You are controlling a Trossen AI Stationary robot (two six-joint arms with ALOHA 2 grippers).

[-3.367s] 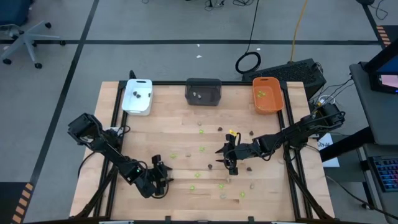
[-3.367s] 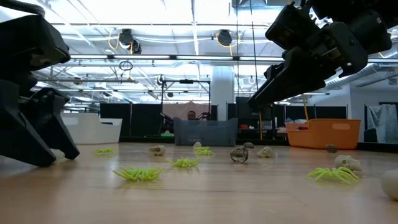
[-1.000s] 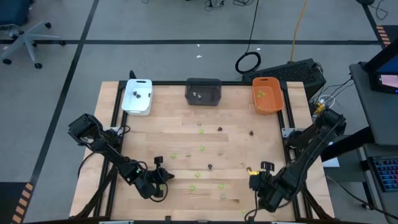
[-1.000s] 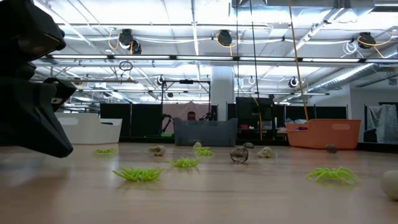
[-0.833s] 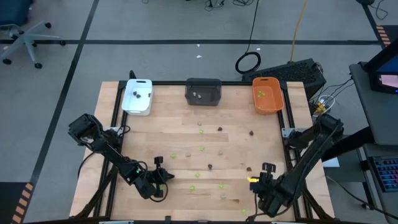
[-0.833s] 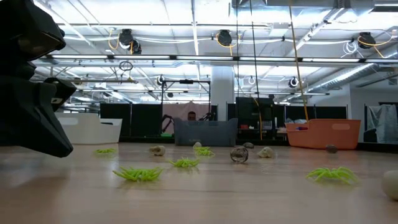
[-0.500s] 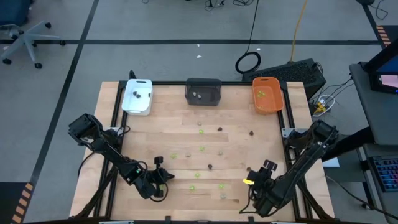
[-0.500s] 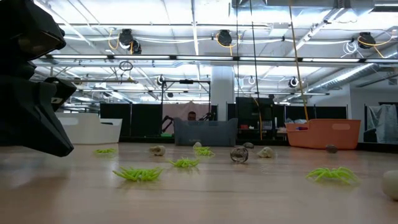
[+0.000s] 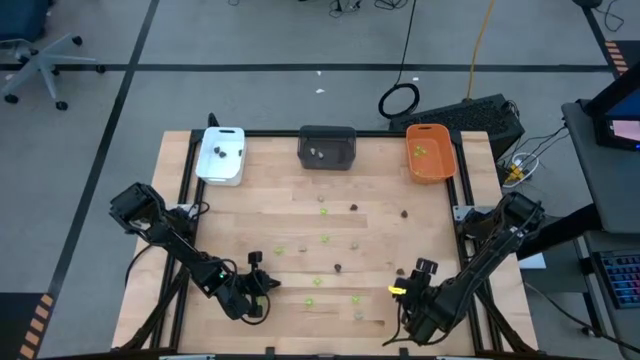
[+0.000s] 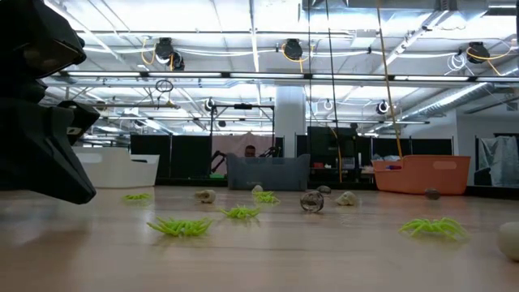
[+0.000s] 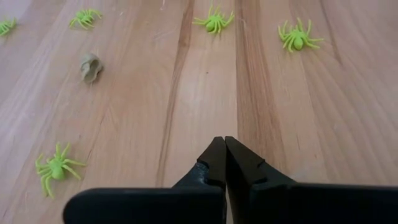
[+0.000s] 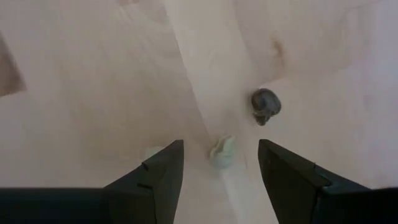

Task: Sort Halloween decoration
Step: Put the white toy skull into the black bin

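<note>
Small Halloween decoration pieces lie scattered on the wooden table: lime green spiders (image 11: 213,22) (image 10: 180,227), pale skulls (image 11: 91,67) and dark skulls (image 12: 265,106). My right gripper (image 12: 221,146) (image 9: 404,298) hangs open over the near right part of the table, pointing steeply down. A pale piece (image 12: 222,151) lies on the wood between and below its fingers, apart from them. My left gripper (image 11: 224,146) (image 9: 264,290) is shut and holds nothing, low over the near left part, with spiders ahead of it.
Along the far edge stand a white tray (image 9: 222,155), a dark grey tray (image 9: 327,147) and an orange tray (image 9: 430,152), each holding a few pieces. Bare wood lies between the scattered pieces around both grippers. Black rails frame the table.
My right gripper has sunk toward the table over the near right part and tipped more steeply downward, shifting toward the table's right and near edge. The pieces on the table have stayed where they were.
</note>
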